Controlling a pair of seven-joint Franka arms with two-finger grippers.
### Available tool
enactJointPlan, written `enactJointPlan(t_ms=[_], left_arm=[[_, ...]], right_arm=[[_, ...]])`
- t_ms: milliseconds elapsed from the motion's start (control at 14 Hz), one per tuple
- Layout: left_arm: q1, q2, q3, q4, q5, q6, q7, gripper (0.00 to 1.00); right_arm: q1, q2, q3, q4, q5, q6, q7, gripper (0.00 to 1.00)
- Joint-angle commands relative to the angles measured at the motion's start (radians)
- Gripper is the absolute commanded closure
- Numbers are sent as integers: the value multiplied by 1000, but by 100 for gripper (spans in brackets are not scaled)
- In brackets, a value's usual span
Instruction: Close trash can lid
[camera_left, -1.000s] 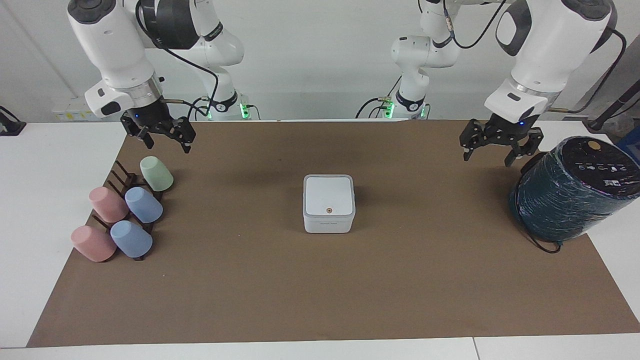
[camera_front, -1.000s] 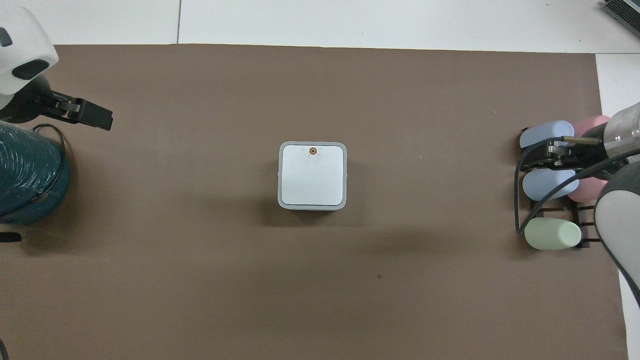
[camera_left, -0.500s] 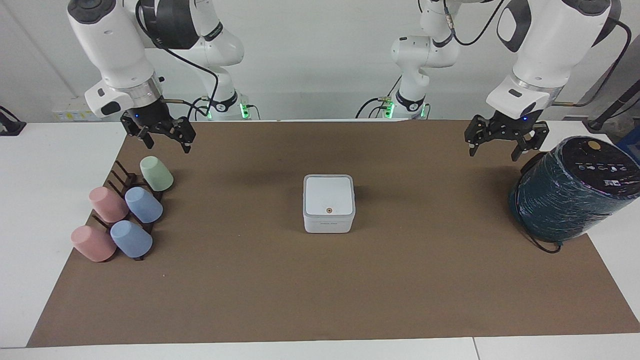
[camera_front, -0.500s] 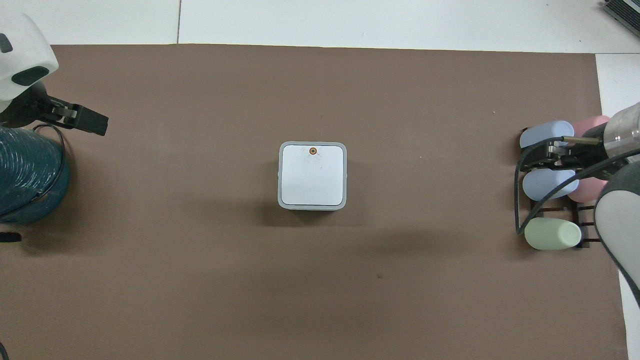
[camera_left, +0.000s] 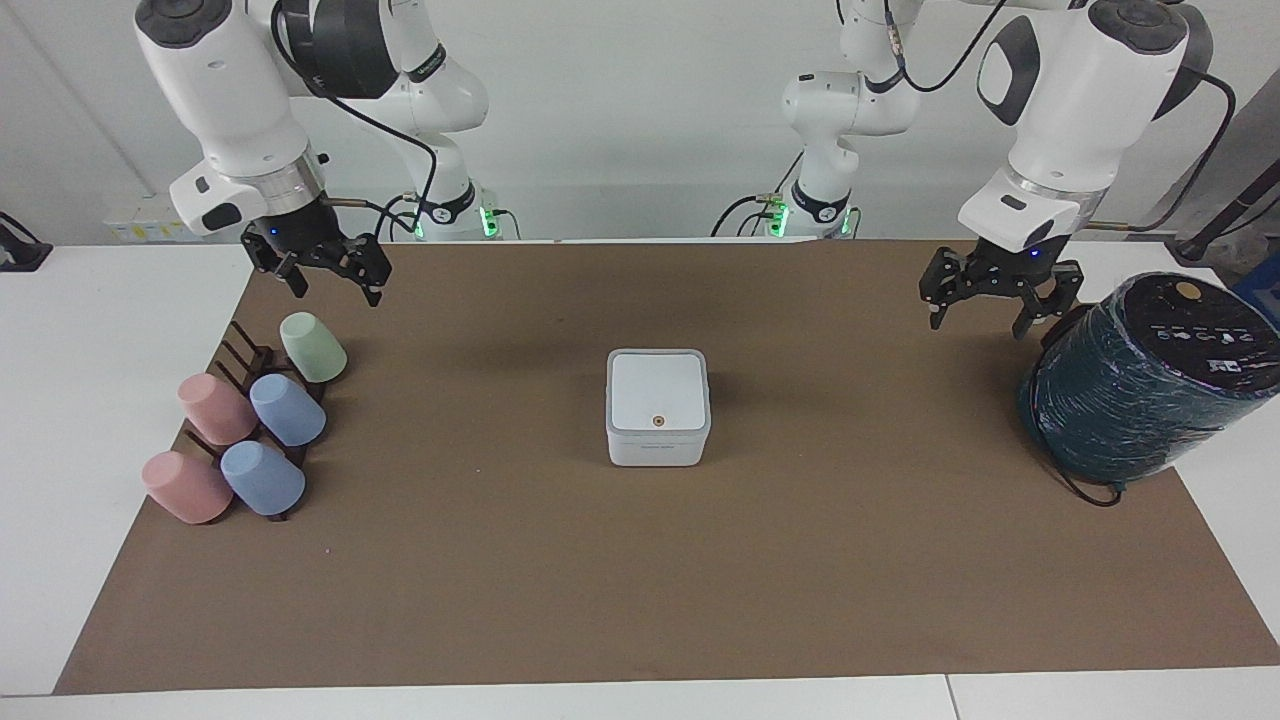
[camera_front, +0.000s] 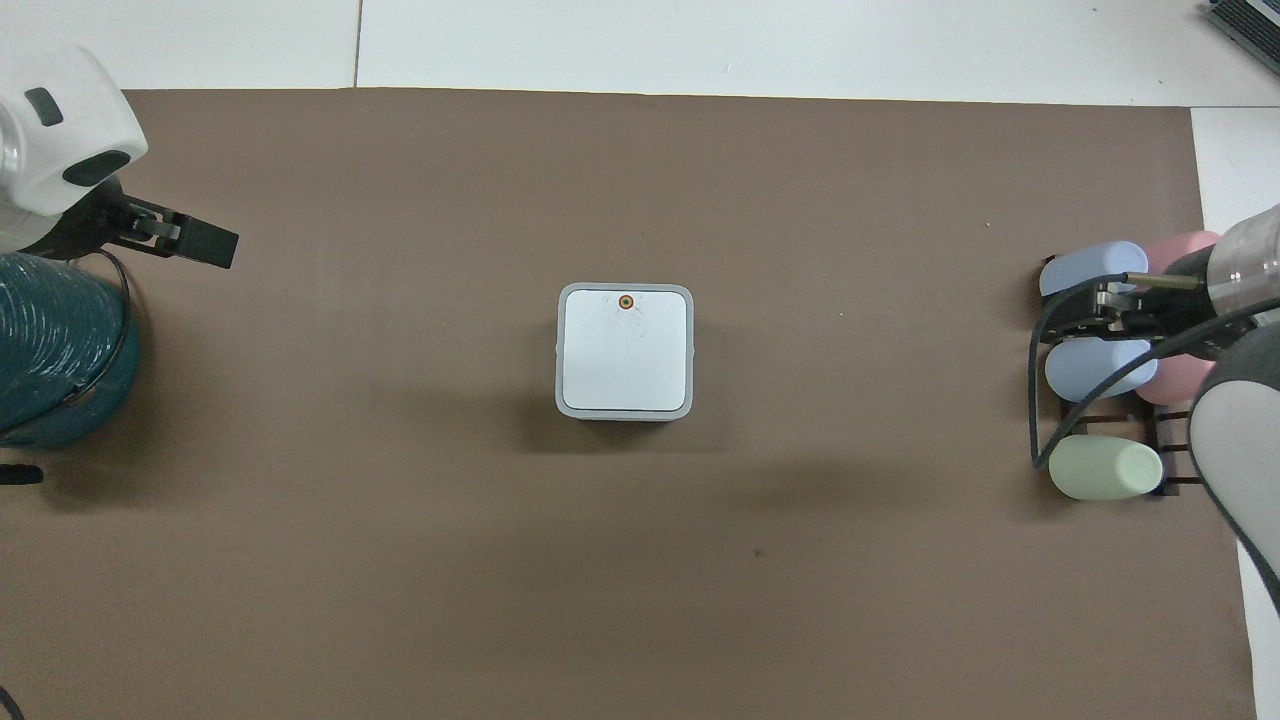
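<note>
The trash can (camera_left: 658, 448) is a small white square box in the middle of the brown mat; it also shows in the overhead view (camera_front: 625, 411). Its lid (camera_left: 658, 388) lies flat on top, outer face up, with the orange dot at the edge farther from the robots (camera_front: 626, 301). My left gripper (camera_left: 977, 322) hangs open and empty in the air beside the dark teal cylinder, well apart from the can. One of its fingers (camera_front: 205, 243) shows in the overhead view. My right gripper (camera_left: 336, 294) hangs open and empty over the cup rack.
A large dark teal cylinder (camera_left: 1140, 385) with a black top stands at the left arm's end of the mat. A dark rack (camera_left: 245, 352) with pink, blue and green cups (camera_left: 288, 410) lies at the right arm's end. The brown mat (camera_left: 640, 580) covers the table.
My left gripper has shifted a little back and forth next to the teal cylinder, ending slightly closer to the mat's middle. The right arm, the can and the lid have not moved.
</note>
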Motion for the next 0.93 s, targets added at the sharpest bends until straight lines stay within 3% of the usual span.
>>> enactJointPlan(t_ms=[0, 857], left_arm=[[-1, -47, -1, -44, 11, -62, -22, 0], [-1, -67, -2, -70, -63, -100, -114, 0]], right_arm=[[-11, -7, 6, -7, 3, -6, -17, 0], [-11, -7, 6, -7, 3, -6, -17, 0]])
